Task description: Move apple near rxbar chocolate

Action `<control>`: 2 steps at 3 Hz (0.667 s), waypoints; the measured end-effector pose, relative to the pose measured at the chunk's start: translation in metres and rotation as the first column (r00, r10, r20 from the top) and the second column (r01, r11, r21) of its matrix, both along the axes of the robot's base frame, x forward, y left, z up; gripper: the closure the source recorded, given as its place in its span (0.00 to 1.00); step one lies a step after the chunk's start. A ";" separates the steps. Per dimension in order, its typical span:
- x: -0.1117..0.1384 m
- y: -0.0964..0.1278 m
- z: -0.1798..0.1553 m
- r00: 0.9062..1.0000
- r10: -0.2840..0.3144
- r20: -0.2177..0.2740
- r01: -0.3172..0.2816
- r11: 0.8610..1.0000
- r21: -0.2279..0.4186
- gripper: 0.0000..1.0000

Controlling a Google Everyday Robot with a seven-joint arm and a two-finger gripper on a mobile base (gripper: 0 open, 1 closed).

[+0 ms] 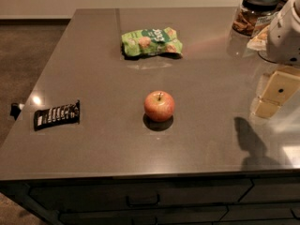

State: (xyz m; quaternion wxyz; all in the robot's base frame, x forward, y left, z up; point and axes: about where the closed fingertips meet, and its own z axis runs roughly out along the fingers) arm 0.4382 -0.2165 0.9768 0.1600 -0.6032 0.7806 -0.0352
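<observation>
The red-orange apple (159,105) stands upright on the grey countertop (93,46), near the middle and toward the front. The black rxbar chocolate (56,115) lies flat near the counter's left edge, well to the left of the apple and apart from it. My gripper (273,97) hangs above the counter at the right edge of the view, far to the right of the apple and a little above its level. It holds nothing that I can see. Its shadow falls on the counter below it.
A crinkled green snack bag (151,42) lies behind the apple toward the back. A glass jar with a black lid (255,13) stands at the back right, beside the white arm (286,32). Drawers (140,198) run below the counter's front edge.
</observation>
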 end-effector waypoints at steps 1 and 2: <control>0.000 0.000 0.000 1.000 0.000 0.000 0.000 1.000 0.000 0.00; 0.008 0.011 -0.007 1.000 0.015 -0.012 -0.015 1.000 0.016 0.00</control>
